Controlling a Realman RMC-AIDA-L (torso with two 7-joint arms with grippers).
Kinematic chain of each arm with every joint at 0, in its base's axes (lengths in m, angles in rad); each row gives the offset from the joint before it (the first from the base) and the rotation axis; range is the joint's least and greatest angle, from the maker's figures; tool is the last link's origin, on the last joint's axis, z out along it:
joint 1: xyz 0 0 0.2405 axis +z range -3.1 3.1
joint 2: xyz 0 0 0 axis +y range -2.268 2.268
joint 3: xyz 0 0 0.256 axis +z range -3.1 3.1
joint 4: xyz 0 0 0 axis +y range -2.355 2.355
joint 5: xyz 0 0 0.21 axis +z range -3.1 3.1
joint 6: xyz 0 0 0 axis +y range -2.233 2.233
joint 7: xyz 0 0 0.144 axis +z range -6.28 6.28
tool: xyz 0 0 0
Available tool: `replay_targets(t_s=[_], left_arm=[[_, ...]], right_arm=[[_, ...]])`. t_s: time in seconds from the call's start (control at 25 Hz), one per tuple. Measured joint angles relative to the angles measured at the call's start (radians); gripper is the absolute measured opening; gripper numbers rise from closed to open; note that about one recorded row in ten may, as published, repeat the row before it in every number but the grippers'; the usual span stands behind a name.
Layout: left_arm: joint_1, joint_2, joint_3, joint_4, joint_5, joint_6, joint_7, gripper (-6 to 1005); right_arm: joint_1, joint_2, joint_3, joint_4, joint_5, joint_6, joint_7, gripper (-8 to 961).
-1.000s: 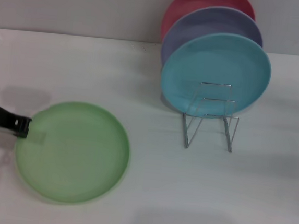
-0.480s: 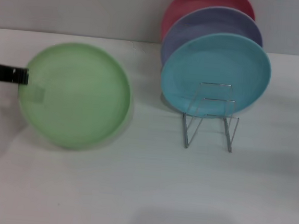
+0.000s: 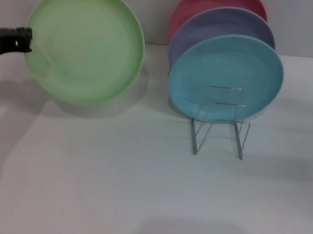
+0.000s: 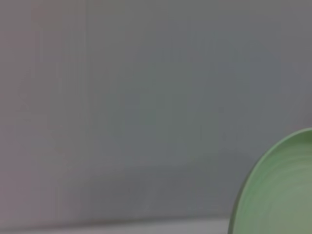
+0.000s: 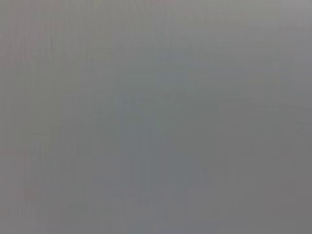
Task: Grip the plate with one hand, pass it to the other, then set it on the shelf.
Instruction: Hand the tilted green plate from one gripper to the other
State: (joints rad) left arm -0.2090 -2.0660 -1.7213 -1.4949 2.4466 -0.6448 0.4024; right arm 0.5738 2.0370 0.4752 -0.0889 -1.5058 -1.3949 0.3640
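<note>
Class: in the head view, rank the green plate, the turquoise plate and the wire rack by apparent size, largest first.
1. Green plate: largest; lifted nearer the camera.
2. Turquoise plate: second.
3. Wire rack: smallest.

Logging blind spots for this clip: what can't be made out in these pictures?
- Right gripper: in no view; the right wrist view shows only blank grey.
- Left gripper: left wrist view omits its fingers; head view cuts the arm at the edge.
- Green plate: left wrist view's corner crops it.
- Pink plate: mostly behind the lavender plate.
- Wire rack: rear slots hidden by the turquoise plate.
</note>
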Motion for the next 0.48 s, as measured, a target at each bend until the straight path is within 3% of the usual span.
replay_targets(t_s=[0.36, 0.4, 0.48], left_arm=[[0.117, 0.004, 0.292, 0.106, -0.021, 0.645, 0.082, 30], [0.123, 0.005, 0.363, 0.17, -0.02, 0.815, 0.082, 30], [0.124, 0.005, 0.394, 0.2, -0.019, 0.893, 0.082, 30]], right_arm=[[0.005, 0.0, 0.0, 0.0, -0.003, 0.002, -0.002, 565], [0.005, 0.0, 0.0, 0.0, -0.004, 0.002, -0.002, 565], [0.005, 0.0, 0.0, 0.0, -0.004, 0.002, -0.002, 565]])
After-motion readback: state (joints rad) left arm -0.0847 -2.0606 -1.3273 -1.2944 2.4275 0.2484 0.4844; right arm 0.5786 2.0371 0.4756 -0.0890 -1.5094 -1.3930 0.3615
